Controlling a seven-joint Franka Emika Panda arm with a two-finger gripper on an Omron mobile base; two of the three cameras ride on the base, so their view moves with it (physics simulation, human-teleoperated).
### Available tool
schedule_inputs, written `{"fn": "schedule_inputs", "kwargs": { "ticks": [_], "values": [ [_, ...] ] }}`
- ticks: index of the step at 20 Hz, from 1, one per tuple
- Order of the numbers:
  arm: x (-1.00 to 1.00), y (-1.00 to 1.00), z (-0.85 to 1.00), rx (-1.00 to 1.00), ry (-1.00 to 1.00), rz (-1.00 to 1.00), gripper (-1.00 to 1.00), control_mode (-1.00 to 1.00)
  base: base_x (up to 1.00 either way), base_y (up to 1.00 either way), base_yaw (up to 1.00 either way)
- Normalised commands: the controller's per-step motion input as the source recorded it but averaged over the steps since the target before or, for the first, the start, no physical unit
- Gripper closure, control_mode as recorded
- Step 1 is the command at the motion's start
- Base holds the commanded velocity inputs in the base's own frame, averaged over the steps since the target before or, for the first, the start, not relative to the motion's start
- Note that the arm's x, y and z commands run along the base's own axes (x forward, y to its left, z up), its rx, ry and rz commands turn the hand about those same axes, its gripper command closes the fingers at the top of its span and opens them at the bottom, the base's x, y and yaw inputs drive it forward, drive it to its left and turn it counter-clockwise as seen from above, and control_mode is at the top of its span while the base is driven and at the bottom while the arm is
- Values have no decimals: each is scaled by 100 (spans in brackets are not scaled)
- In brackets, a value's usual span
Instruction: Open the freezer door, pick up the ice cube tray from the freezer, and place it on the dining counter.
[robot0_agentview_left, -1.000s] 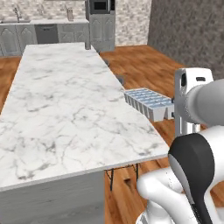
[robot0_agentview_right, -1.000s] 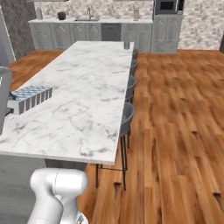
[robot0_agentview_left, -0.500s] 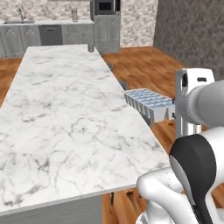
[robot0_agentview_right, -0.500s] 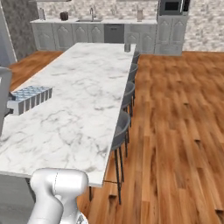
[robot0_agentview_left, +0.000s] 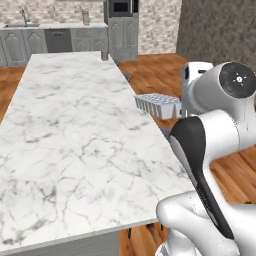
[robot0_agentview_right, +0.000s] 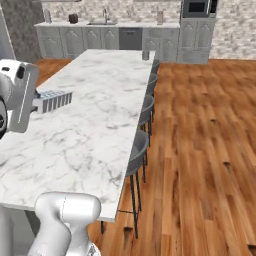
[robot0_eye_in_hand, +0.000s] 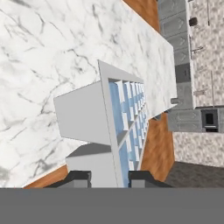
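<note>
My gripper is shut on the near end of the ice cube tray, a white tray with two rows of pale blue cells. The tray is held level in the air, a little above the white marble dining counter. In the left base view the ice cube tray hangs at the counter's right long edge, just ahead of the white hand. In the right base view the tray sticks out from the hand over the left side of the dining counter. The freezer and the freezer door are out of view.
Grey stools line the counter's long side above the wood floor. A small dark cup stands at the counter's far end. Grey wall cabinets with a sink run along the back, with a built-in oven at their right.
The whole picture has shifted in both base views, so the base has driven. The tray has stayed in the shut gripper, now a little further in over the counter's edge.
</note>
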Motion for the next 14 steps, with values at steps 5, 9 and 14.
{"fn": "schedule_inputs", "kwargs": {
  "ticks": [5,9,14],
  "values": [
    [96,0,-16,0,1,0,100,-100,0,0,0],
    [80,0,-40,0,0,0,100,-100,0,0,0],
    [85,3,-47,0,2,0,100,-100,0,0,0]
  ]
}}
